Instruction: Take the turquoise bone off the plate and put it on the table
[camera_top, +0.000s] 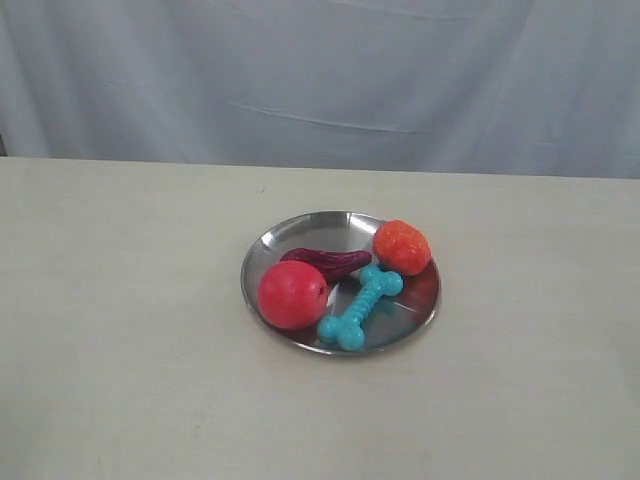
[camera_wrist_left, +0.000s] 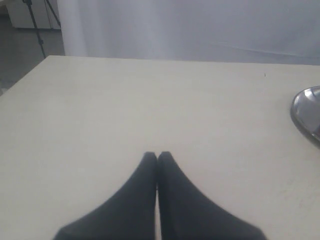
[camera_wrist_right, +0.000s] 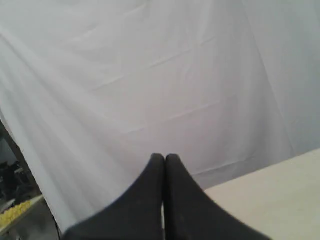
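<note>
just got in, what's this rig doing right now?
Nothing is being handled yet. The turquoise bone lies on the plate with a red ball, an orange ball and a dark purple toy. The left pincer is shut and empty over the table, off to the plate's side. The right pincer is shut too, facing the white curtain. Neither arm shows in the exterior view.

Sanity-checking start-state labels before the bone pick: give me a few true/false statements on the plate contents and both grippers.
1. The turquoise bone lies on the steel plate. True.
2. The left gripper is open. False: it is shut, with nothing between its fingers.
3. In the exterior view, the red ball sits left of the bone. True.
4. The purple toy lies off the plate. False: it is on the plate, behind the ball.
5. The right gripper holds the bone. False: it is shut on nothing.
</note>
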